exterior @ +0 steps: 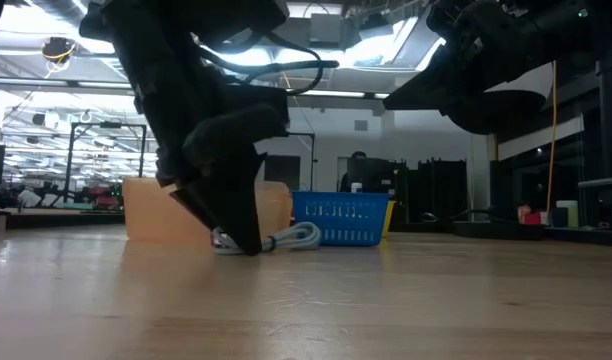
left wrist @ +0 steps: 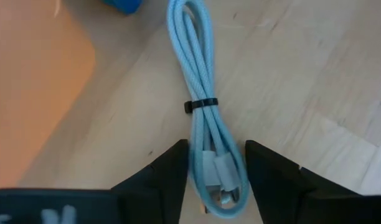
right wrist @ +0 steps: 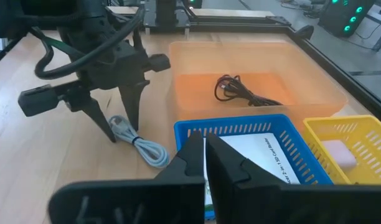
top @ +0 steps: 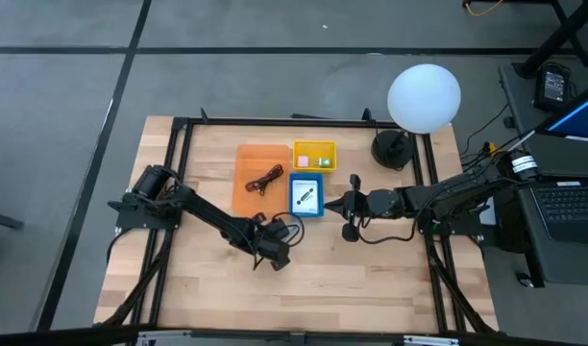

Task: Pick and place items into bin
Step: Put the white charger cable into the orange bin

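Pale blue braided cable (left wrist: 206, 99), coiled and bound by a thin black tie (left wrist: 200, 104), lies on the wooden tabletop (top: 371, 279) with one end between the two dark fingers (left wrist: 167, 177) of the left gripper (left wrist: 216, 180). The gripper is part open, its jaws straddling the coil's end where the plugs sit; whether the pads already press the cable cannot be told. In the low view the gripper's tips reach down to the tabletop right at the coil, which trails out beside them toward the bins.

Just beyond the left gripper stands the blue mesh bin (right wrist: 240, 127), holding a white card (right wrist: 265, 152) with black print; the letters on it are too small and slanted to read with certainty. Next to the blue bin, at least as near the gripper, sits the translucent orange bin (right wrist: 315, 81) with a thin dark cable (right wrist: 240, 90) bunched on its floor; from above that bundle shows red and black strands. Farther off is the yellow mesh bin (top: 314, 155), with a pale pink piece (right wrist: 337, 152) and a small green piece (top: 325, 161) inside.

The right gripper (right wrist: 205, 155) hangs clear of the tabletop by the blue bin's far side from the left gripper, its fingers clenched together on nothing.
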Robot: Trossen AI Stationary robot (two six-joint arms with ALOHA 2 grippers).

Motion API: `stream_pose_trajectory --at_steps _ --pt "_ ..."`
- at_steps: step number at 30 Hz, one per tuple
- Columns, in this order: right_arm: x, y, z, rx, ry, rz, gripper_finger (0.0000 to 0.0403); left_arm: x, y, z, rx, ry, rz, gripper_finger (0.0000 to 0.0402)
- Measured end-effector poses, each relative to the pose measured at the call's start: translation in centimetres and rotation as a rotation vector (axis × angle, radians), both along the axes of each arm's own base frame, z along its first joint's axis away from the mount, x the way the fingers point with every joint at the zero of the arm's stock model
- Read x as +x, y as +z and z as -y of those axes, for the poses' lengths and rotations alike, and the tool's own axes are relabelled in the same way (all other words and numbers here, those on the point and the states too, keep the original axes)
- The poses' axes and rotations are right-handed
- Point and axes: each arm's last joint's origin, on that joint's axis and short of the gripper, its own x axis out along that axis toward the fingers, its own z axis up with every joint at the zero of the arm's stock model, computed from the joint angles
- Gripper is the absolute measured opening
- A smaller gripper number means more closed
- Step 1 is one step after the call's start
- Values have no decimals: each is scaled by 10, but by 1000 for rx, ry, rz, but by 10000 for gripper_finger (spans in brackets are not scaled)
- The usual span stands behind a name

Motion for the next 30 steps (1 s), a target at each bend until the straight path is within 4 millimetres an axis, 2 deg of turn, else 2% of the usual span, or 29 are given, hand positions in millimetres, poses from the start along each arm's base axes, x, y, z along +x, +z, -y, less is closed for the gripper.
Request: stream_pose_trajectory --at_steps 8,13,30 --pt "0 0 0 -1 0 -1 0 0 0 1 -14 -104 -37 83" --pt "0 0 0 -1 0 -2 0 -2 6 1 -21 -156 -41 50" --pt "0 -1 0 -3 0 -11 0 -24 58 -6 35 -329 -49 50"
